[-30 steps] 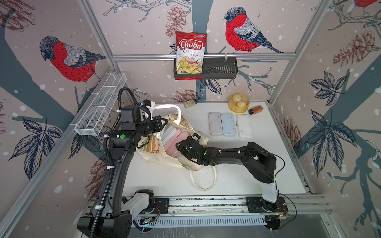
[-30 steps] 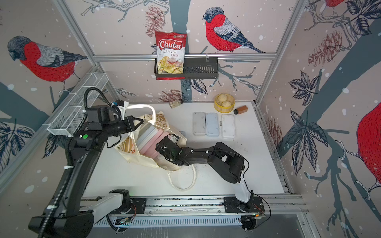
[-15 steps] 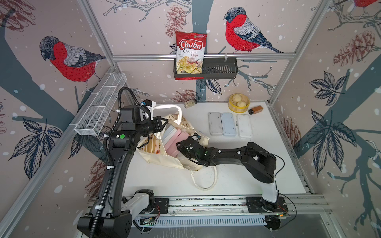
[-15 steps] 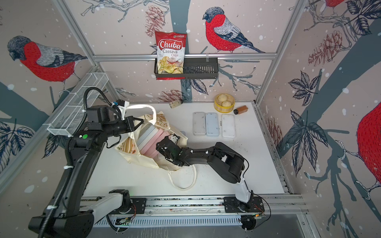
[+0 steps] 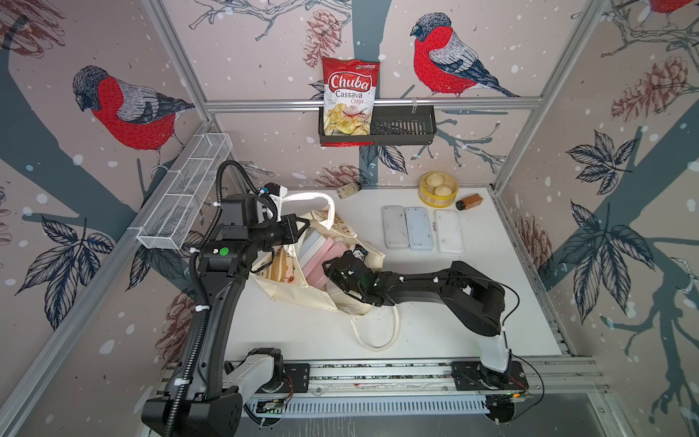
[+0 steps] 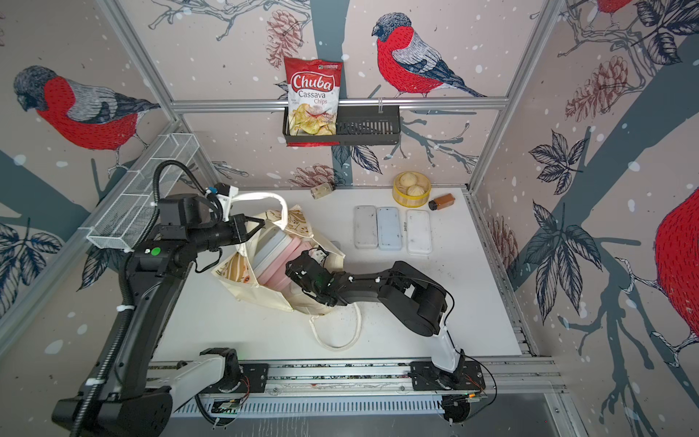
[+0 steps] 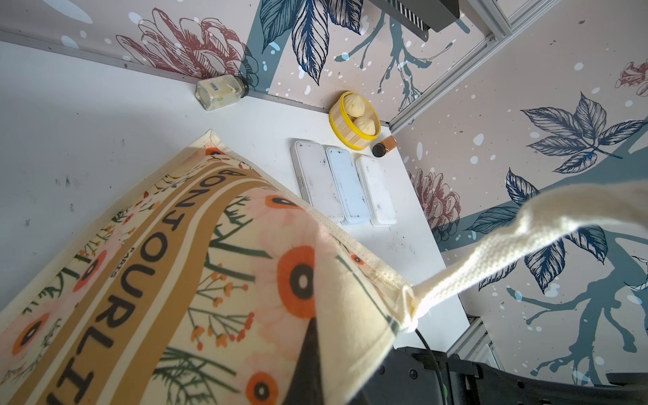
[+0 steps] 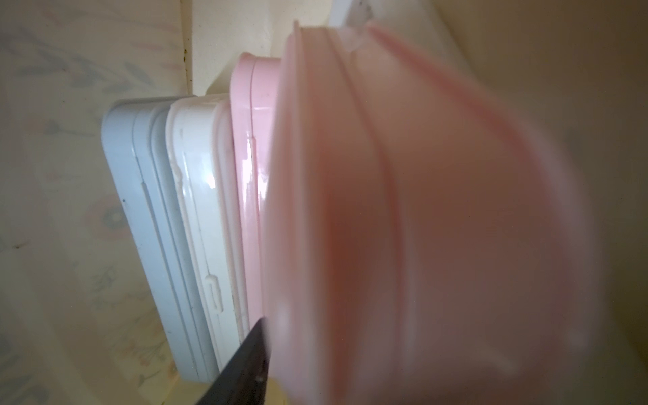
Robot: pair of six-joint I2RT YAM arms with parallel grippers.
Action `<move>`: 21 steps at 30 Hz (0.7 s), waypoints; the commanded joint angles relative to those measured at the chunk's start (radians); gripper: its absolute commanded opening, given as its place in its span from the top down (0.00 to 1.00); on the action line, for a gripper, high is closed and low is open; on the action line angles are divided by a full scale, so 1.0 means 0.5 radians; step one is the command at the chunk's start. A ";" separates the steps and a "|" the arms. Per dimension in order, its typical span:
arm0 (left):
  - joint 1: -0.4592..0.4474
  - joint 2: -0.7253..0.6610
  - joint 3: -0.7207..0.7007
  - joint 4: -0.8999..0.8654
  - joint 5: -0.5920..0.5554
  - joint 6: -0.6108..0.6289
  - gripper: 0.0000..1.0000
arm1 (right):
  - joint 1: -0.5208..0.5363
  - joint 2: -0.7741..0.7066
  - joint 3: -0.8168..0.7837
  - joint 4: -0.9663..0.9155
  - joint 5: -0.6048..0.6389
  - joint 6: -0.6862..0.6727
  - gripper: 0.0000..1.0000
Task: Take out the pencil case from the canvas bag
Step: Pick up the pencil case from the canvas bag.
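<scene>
- Left pincer (image 5: 304, 228) was closed on the rim of the canvas bag (image 5: 299, 299), which lay open on the bench (image 5: 416, 314).
- Right pincer (image 5: 330, 268) was inside the bag at the pink pencil case (image 8: 403, 210); whether it gripped could not be told.

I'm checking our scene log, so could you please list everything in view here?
canvas bag: one, cream with floral print, left side of the table
pencil cases in the bag: four, grey, white, two pink, side by side on edge
loose pencil cases: three, greyish, light blue, white, rowed right of the bag
steamer basket: one, yellow-rimmed, table's back right
buns: two, pale, in the steamer basket
bottle: one, brown, beside the steamer basket
jar: one, clear, lying by the back wall
chips bag: one, red, in the wall basket
wall basket: one, black, back wall
wire basket: one, white, left wall
left gripper: one, black, shut on the canvas bag's rim
right gripper: one, black, inside the bag; grip unclear
</scene>
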 commanded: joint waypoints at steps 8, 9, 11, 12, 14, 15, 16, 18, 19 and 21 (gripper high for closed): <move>-0.001 -0.044 0.018 0.143 0.072 0.034 1.00 | 0.016 -0.088 -0.049 0.116 0.091 -0.056 0.61; 0.002 -0.047 0.019 0.142 0.064 0.034 1.00 | 0.017 -0.101 -0.056 0.115 0.102 -0.062 0.62; 0.002 -0.048 0.020 0.142 0.048 0.034 1.00 | 0.025 -0.125 -0.066 0.118 0.124 -0.079 0.63; 0.003 -0.050 0.024 0.143 0.042 0.035 1.00 | 0.030 -0.142 -0.072 0.118 0.138 -0.089 0.65; 0.002 -0.054 0.024 0.144 0.029 0.034 1.00 | 0.038 -0.170 -0.082 0.116 0.166 -0.114 0.66; 0.002 -0.058 0.028 0.144 0.018 0.036 1.00 | 0.042 -0.190 -0.087 0.115 0.176 -0.128 0.68; 0.002 -0.060 0.027 0.144 0.009 0.036 1.00 | 0.048 -0.206 -0.091 0.110 0.184 -0.144 0.69; 0.002 -0.075 0.027 0.157 -0.002 0.028 1.00 | 0.049 -0.241 -0.091 0.084 0.193 -0.176 0.71; 0.004 -0.086 0.025 0.170 -0.011 0.020 1.00 | 0.051 -0.260 -0.094 0.065 0.204 -0.193 0.71; 0.002 -0.107 0.018 0.202 -0.028 0.008 1.00 | 0.060 -0.300 -0.102 0.041 0.208 -0.232 0.74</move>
